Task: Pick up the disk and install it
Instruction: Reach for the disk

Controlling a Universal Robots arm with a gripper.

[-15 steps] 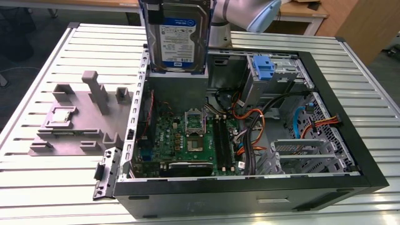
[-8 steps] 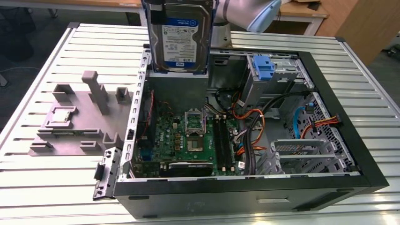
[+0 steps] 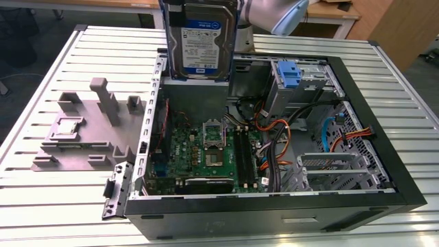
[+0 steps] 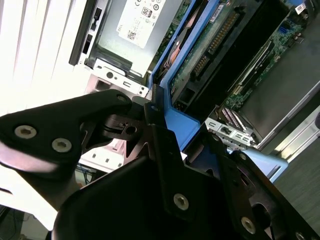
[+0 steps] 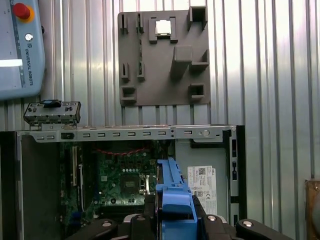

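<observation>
While tool [image 5: 175,209] grips, disk [image 3: 201,43] hangs (upright)

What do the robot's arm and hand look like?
The arm is a smooth, rounded silver-grey tube with a pale blue cap at a joint. The hand is matte black, built from flat, angular linkage plates joined at pivots and dotted with round silver screw heads, seen in both wrist views.
</observation>
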